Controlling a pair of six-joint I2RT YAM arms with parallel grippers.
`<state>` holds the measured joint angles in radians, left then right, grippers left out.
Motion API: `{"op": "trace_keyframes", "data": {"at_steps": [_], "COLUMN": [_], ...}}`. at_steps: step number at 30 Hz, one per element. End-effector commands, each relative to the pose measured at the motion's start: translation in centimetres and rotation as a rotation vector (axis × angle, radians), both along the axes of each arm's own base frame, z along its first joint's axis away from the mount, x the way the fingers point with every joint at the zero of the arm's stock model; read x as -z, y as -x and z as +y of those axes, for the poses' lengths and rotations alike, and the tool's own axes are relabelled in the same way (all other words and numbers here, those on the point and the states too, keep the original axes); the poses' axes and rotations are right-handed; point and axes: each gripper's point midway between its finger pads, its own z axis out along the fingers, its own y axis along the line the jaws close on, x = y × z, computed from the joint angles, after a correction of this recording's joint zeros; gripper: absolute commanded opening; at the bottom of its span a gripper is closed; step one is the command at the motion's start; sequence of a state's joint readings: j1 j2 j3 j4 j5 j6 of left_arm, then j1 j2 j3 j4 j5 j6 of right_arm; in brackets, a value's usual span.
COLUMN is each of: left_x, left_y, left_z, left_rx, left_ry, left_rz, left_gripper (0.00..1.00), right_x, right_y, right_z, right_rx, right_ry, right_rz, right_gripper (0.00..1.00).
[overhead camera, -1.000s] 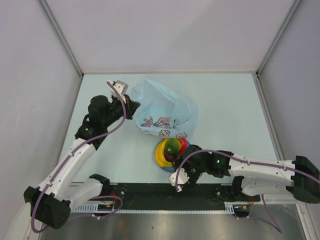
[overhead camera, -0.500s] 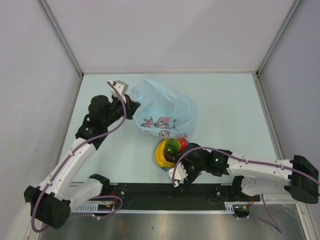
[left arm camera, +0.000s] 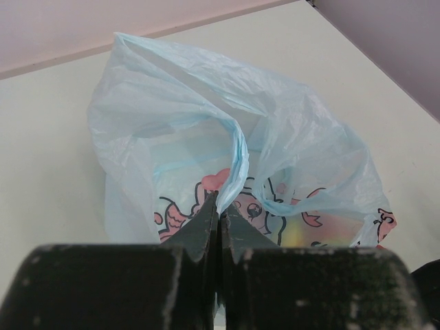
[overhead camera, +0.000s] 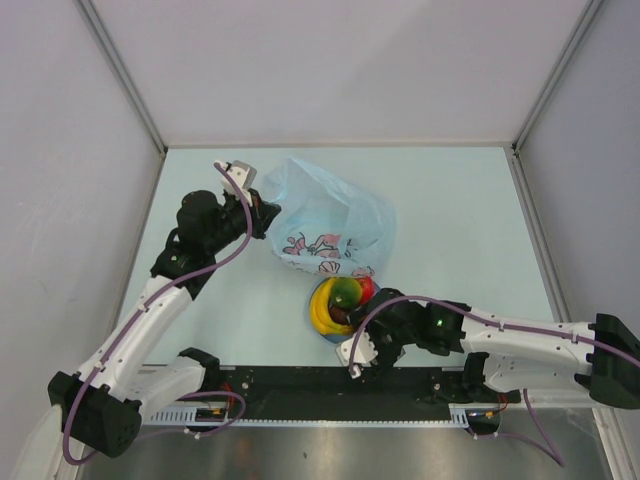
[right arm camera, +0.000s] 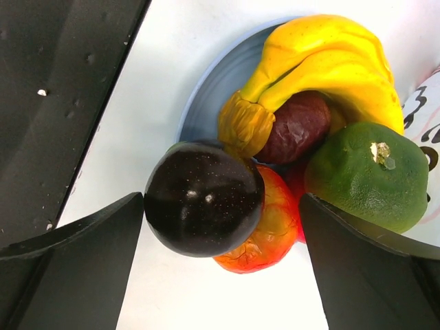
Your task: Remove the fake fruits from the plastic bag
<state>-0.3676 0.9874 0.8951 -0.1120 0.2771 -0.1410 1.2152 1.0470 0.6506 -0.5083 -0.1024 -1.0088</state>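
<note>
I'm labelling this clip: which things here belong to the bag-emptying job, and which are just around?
Job: plastic bag, pinched by left claw; banana, green fruit, black fruit, orange-red fruit under open right claw.
Just around: blue plate, black base rail.

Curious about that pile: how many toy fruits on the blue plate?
6, heaped: banana curving round a maroon one, green one beside them, black ball against an orange-red one, a red one between that and the green. More may hide beneath.

Lab test booth: plain white panels [overhead camera: 330, 70] enclose the table [overhead camera: 450, 200]
</note>
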Motion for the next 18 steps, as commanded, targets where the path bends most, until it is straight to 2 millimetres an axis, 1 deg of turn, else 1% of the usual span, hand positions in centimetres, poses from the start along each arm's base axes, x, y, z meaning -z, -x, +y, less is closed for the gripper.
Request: {"op": "trace_keyframes", "data": {"at_steps": [1, 6, 8, 9, 13, 18], "left_x": [-1.2, -1.2, -1.3, -1.3, -1.3, -1.1], "left_y": [0.1, 0.1, 0.1, 0.1, 0.1, 0.2], "left_z": [-0.1, -0.1, -0.1, -0.1, -0.2, -0.1], "left_rx": [0.013, 0.013, 0.013, 0.013, 0.014, 0.012], "left_ry": [0.04, 0.039, 0.04, 0.04, 0.042, 0.04], "left_rz": [-0.038, -0.037, -0.04, -0.038, -0.036, -0.029], "left_gripper": [0.04, 0.04, 0.04, 0.04, 0.04, 0.04], "right_x": [-0.6, -0.6, -0.8, -1.0, -0.6, -0.1], "right_y": [0.2, 0.4, -0.5, -1.2, -2.5, -2.8], "right_z": [0.5, 0.2, 0.3, 0.5, 0.8, 1.1], "right_rx": [0.003, 0.002, 0.032, 0.05, 0.057, 0.06], "right_ry": [-0.03, -0.016, -0.024, -0.041, -0.034, -0.027], "right_rz": [0.012, 0.016, -0.008, -0.02, -0.043, -0.035], "right_gripper": [1.0, 1.0, 1.0, 1.0, 1.0, 1.0]}}
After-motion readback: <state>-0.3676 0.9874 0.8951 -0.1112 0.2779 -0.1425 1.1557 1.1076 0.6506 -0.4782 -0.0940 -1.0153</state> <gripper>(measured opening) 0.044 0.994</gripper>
